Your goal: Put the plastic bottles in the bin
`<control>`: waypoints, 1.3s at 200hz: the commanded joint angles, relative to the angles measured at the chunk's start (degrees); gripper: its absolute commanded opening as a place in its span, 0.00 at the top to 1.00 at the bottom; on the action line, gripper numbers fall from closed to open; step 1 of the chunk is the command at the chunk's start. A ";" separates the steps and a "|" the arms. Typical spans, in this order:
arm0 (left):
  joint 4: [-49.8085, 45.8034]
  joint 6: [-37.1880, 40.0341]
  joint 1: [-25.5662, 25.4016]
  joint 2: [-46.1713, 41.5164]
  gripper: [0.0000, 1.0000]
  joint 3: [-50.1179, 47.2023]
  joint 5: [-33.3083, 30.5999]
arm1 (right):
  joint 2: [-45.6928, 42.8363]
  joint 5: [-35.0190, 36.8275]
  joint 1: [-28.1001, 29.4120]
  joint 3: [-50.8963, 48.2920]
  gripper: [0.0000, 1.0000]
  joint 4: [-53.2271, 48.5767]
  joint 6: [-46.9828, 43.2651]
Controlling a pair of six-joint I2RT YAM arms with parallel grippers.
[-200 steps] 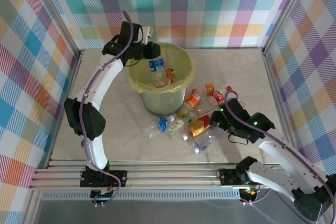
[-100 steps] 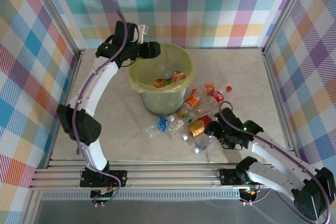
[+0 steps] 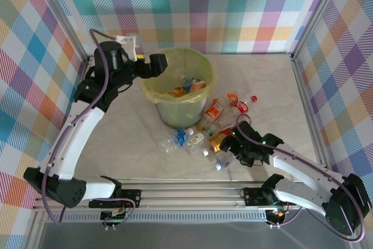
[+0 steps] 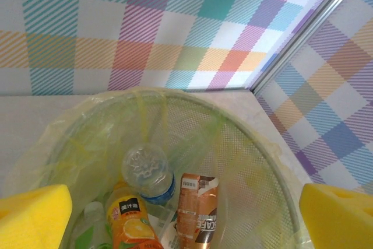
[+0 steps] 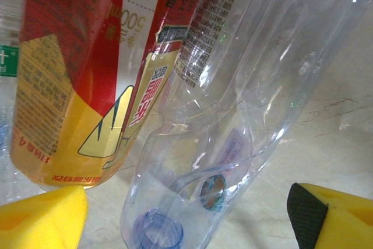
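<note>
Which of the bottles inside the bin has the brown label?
The brown-labelled bottle lies rightmost in the left wrist view, beside the orange-labelled bottle; the clear bottle above them has a blue label.

We counted one pale green bin (image 3: 175,115); four plastic bottles (image 4: 148,173) showed inside it; about nine more lay beside it on the table (image 3: 134,138), overlapping, so uncertain; we saw two robot arms (image 3: 81,125).

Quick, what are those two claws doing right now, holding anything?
Left gripper: open, empty, over the bin.
Right gripper: open, either side of a clear bottle, not clamped.
</note>
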 commanded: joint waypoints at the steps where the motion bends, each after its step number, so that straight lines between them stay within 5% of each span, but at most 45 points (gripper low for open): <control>1: 4.34 -2.23 -0.43 -3.85 0.00 -4.09 -2.16 | 0.04 -0.93 0.49 -1.38 0.11 0.86 1.96; 130: 6.36 -5.60 -0.52 -12.34 0.00 -12.46 -4.73 | 0.60 1.95 0.38 -6.18 0.18 0.63 3.54; 205: 6.64 -5.79 -0.52 -12.28 0.00 -12.89 -4.99 | 1.92 3.31 -0.74 -6.65 0.43 2.18 2.43; 260: 6.26 -5.70 -0.52 -11.88 0.00 -12.93 -4.66 | -6.29 7.75 -1.97 -0.45 0.47 -5.26 -4.67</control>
